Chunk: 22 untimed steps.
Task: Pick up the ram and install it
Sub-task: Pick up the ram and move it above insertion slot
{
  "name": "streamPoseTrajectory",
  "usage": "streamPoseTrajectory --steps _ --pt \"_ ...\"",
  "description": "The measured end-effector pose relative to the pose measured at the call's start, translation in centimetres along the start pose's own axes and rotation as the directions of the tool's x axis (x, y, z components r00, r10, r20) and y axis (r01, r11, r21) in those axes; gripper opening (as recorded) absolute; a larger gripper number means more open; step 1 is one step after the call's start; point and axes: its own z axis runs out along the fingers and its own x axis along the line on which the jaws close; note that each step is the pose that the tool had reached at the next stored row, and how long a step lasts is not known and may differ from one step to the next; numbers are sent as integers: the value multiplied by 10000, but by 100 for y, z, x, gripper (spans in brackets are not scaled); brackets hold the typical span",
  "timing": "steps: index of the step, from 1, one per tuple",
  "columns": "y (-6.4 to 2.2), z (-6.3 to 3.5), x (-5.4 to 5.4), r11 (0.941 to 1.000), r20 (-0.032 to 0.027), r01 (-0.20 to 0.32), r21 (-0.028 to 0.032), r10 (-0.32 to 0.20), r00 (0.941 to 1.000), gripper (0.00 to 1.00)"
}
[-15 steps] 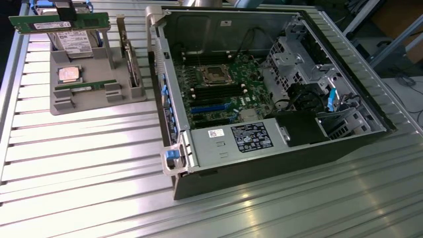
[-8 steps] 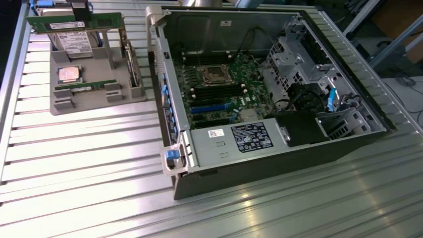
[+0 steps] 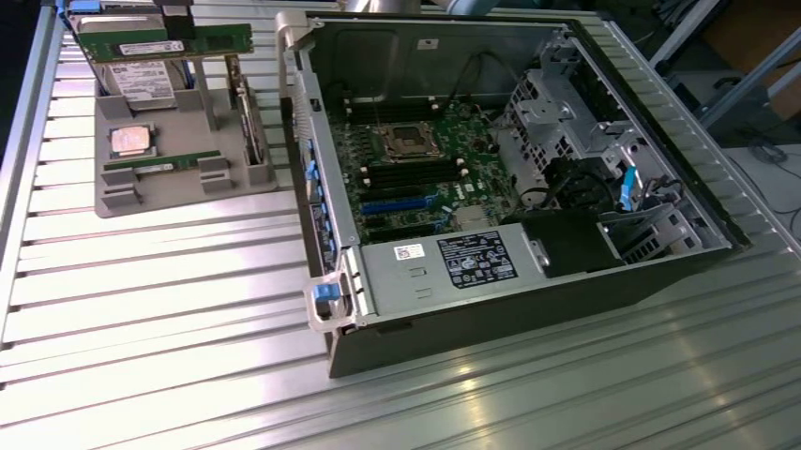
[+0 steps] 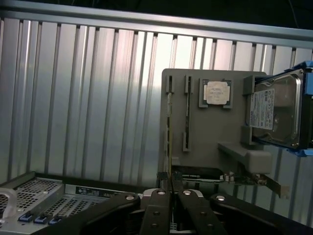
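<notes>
Ram (image 3: 160,40) hangs clamped in the closed end effector (image 3: 179,31) above the grey parts holder (image 3: 175,192), where its twin stick (image 3: 157,165) sits. A good install likely needs the stick level and square to the memory slots (image 3: 414,173).

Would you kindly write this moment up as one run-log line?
claw: shut on ram | ram: held over holder | twin stick: in holder | computer case: open, apart from claw

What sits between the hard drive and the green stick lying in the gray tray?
The square silver CPU chip, seen in the exterior view between the hard drive and the ram stick.
</notes>
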Motion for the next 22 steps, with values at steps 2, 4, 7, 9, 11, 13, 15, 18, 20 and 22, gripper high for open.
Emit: streamPoseTrajectory --steps 2,4,7,9,11,13,15,18,20,22 --pt "-28 -1 3 10000 0 0 1 0 10000 12" --pt "-70 -2 8 10000 0 0 0 0 10000 12" --pt "-135 -5 15 10000 0 0 0 0 10000 12" --pt "-176 -6 20 10000 0 1 0 -1 10000 12" --pt "-207 -7 23 10000 -3 0 0 0 10000 12" --pt "-259 -9 29 10000 -3 0 0 0 10000 12" --pt "-293 -10 33 10000 -3 0 0 0 10000 12" --pt "-334 -12 38 10000 -3 0 -1 0 10000 12" --pt "-362 -13 41 10000 -3 0 0 0 10000 12" --pt "-377 -13 43 10000 -3 0 0 0 10000 12"
